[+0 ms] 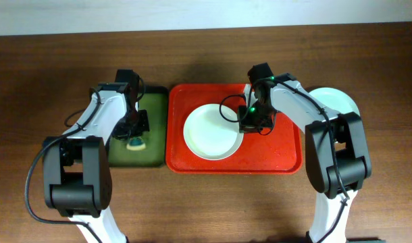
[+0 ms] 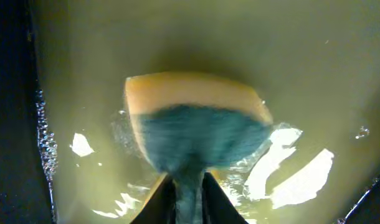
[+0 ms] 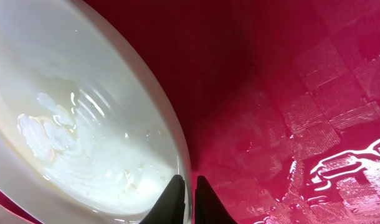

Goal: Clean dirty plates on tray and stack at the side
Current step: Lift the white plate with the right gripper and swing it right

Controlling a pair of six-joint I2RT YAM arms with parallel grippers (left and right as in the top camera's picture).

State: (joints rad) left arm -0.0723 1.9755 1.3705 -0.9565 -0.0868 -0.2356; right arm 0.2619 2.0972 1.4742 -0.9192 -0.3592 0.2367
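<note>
A white plate (image 1: 209,131) lies on the red tray (image 1: 273,158). My right gripper (image 1: 248,121) is shut on the plate's right rim; the right wrist view shows the fingers (image 3: 189,193) pinching the rim of the plate (image 3: 84,124) over the tray (image 3: 289,93). A pale blue-green plate (image 1: 336,102) lies on the table right of the tray, partly under my right arm. My left gripper (image 1: 135,131) is shut on a yellow and blue-green sponge (image 2: 196,127), pressed on the wet dark green tray (image 2: 314,62). I cannot tell whether a third plate lies under the blue-green one.
The dark green tray (image 1: 152,152) stands against the red tray's left side. Water films show on both trays. Bare brown table lies in front of the trays and at both far sides.
</note>
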